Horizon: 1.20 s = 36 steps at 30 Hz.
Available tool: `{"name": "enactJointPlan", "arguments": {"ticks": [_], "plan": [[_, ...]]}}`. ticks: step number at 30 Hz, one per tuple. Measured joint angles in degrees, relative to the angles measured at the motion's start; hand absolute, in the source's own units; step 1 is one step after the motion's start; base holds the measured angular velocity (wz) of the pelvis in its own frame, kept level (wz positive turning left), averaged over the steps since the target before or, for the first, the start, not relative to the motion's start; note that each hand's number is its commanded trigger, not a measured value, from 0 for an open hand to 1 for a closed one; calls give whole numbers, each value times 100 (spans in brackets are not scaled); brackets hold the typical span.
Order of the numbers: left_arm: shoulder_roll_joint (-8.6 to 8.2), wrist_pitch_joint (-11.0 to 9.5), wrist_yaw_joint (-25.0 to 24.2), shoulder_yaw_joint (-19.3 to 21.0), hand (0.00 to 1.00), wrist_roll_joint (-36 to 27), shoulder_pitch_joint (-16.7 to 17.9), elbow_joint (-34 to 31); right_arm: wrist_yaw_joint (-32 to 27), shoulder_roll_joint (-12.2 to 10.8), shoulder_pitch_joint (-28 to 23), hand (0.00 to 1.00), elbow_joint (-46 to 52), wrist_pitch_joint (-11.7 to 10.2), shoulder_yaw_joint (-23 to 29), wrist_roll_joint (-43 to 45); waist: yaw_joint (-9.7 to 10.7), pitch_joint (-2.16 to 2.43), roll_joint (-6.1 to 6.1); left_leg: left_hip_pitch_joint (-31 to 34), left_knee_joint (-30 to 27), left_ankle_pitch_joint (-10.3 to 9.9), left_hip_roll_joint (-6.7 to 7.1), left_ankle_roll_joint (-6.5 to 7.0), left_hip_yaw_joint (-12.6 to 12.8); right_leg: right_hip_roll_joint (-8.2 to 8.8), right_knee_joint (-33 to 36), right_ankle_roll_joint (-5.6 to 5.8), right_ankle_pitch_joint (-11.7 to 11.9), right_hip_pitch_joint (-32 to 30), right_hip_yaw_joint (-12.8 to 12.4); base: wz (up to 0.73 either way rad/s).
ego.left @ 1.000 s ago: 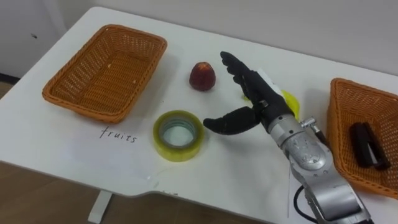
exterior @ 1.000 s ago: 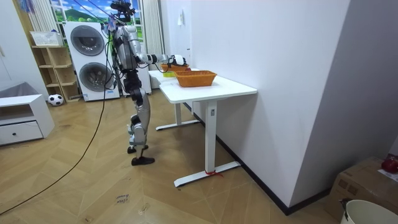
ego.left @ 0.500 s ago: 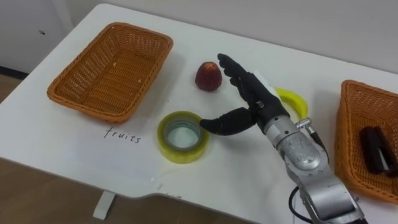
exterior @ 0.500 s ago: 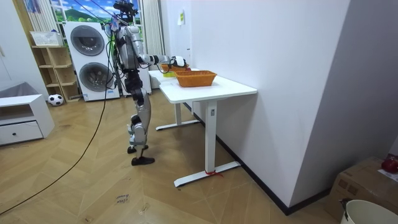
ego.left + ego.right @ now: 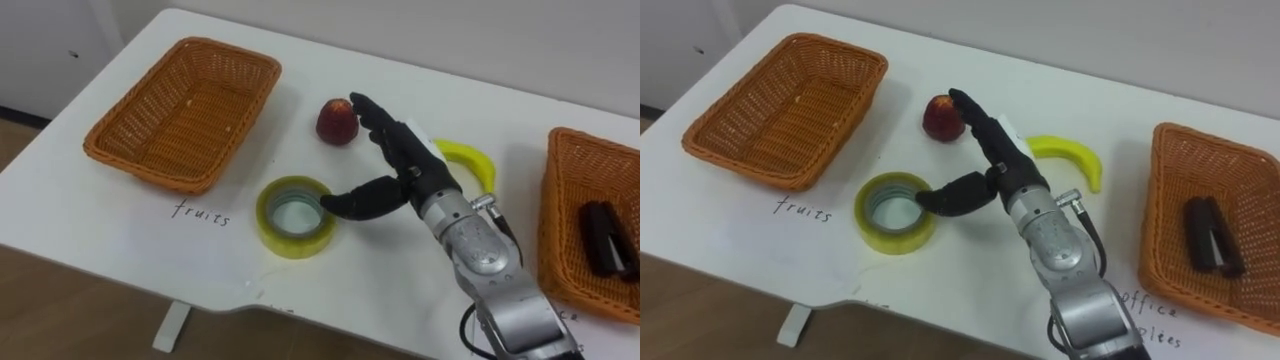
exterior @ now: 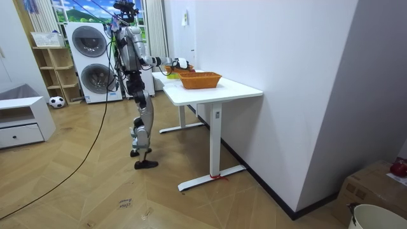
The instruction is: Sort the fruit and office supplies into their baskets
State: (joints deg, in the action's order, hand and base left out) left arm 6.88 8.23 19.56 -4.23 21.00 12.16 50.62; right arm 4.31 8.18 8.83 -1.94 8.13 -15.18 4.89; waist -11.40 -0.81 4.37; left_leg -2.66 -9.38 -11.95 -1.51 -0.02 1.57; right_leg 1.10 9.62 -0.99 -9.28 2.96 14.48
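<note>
Tabletop: white and carrying everything. There is bare surface between the two baskets. Its near edge runs close below the tape roll.
Fruit basket: far left and empty. Nothing lies between it and the apple.
Office basket: at the right edge, with a black stapler inside.
Right hand: it has moved left and slightly down over the last second. The fingers are straight, the thumb is spread wide, and it holds nothing. The fingertips now reach the apple's right side, where a gap showed before; whether they touch it I cannot tell.
Tape roll: lies flat just beside the thumb tip and has not moved on the surface.
Banana: behind the wrist, partly hidden by it.
Apple: upright and still out on the surface, near the fruit basket's right rim.
Meaning: the apple looks like the next pick and nothing is sorted from this reach yet. The fingers need to curl round the apple, and a straight push could roll it toward the far edge.
</note>
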Motion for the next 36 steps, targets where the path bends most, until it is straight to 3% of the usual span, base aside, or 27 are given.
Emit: {"name": "enactJointPlan", "arguments": {"ticks": [6, 12, 19, 27, 36], "plan": [[2, 58, -39, 0, 0, 0, 9, 6, -82, 2, 205, 0, -460, 1, -205, 14, -23, 24, 37, 2, -18, 1, 3, 0, -10, 6, 1, 0, 0, -2, 38, 0], [0, 58, -46, -1, 0, 0, -41, 4, -105, -6, 250, 0, -462, 1, -385, 4, -26, 25, 37, 19, -27, 4, 18, 5, -39, 38, -2, 2, 0, -4, 141, 2], [9, 58, -50, 5, 0, 0, -137, 21, -71, -20, 272, 0, -462, 1, -446, 475, -194, 22, 33, 27, -29, 8, 30, 11, -63, 50, -6, 7, 2, 0, 142, 1], [19, 72, -259, 4, 0, 2, -139, 97, 60, -14, 403, 0, -487, 1, -639, 534, -179, 12, 26, 74, -48, 20, 35, 20, -127, 53, -9, 8, 2, 0, 180, 4], [-18, 264, -411, 0, 0, 412, -93, -260, 493, 6, 419, 0, -673, 154, -660, 803, -170, 37, 88, 114, -17, 23, 37, 23, -196, 51, -9, 8, 1, -2, 298, 4]]}}
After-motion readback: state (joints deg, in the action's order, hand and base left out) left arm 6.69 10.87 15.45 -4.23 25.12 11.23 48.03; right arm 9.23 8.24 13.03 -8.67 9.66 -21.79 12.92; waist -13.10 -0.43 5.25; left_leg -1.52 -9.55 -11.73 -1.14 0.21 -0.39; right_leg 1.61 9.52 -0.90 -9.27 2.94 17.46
